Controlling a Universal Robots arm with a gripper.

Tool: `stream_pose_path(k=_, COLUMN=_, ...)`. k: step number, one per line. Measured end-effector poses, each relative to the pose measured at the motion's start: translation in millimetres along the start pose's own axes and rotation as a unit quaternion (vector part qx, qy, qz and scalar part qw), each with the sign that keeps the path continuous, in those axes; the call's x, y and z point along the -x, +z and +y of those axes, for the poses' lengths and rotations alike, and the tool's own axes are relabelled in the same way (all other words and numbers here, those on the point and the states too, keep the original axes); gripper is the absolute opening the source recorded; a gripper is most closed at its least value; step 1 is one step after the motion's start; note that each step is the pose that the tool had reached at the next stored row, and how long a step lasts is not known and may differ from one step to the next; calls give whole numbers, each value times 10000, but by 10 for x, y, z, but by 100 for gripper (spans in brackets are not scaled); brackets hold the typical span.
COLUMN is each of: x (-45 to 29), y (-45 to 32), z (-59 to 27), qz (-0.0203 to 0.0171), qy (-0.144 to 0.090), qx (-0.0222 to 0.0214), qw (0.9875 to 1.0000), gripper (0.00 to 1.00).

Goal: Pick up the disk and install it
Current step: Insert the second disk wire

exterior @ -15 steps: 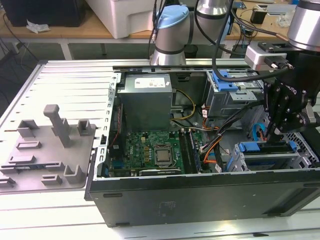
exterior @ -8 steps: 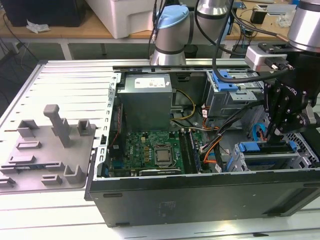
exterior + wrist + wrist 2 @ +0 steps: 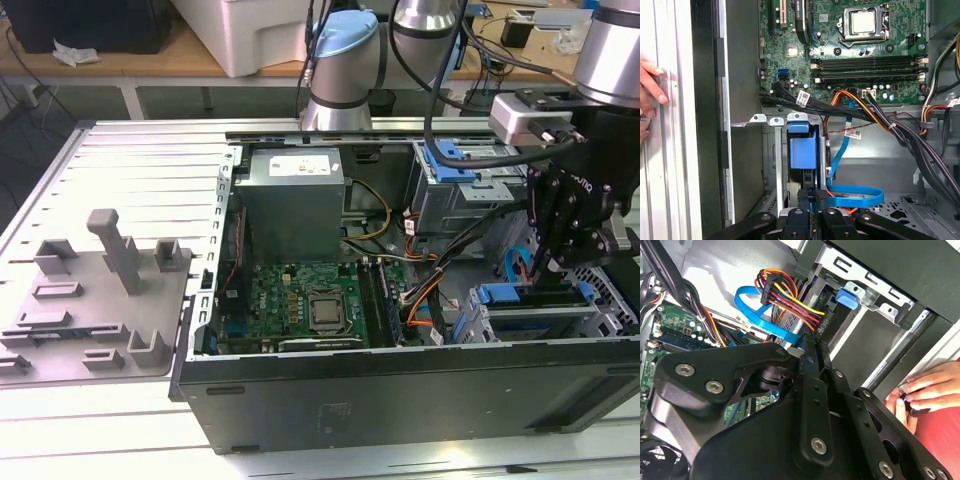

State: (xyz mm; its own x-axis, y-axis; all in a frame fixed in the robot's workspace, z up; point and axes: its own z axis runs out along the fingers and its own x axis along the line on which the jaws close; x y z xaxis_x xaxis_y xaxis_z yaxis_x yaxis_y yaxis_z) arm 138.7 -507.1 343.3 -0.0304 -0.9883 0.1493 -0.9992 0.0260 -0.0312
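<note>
Here, an open computer case (image 3: pixel 400 400) on the slatted table (image 3: pixel 120 150), my gripper (image 3: pixel 553 268) low over its drive cage (image 3: pixel 540 318), fingers pinched onto the disk (image 3: pixel 803 150), blue carrier edge-up in the bay, a person's hand (image 3: pixel 650 85) outside the case.

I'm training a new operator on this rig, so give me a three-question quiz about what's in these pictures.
1. True or false: the claw hangs over the processor socket.
2. The flat cable looped beside the drive cage is: A blue, B green, C white.
3. Fill in: outside the computer case, a person's ____ rests on the light surface.
Key: 1 false, it is over the drive cage at the exterior view's right. 2 A. 3 hand.
</note>
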Motion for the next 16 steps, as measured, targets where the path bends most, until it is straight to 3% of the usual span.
stream_pose_path(k=16, x=4, y=30, z=0, qz=-1, qy=0, qx=0, qw=10000, gripper=16)
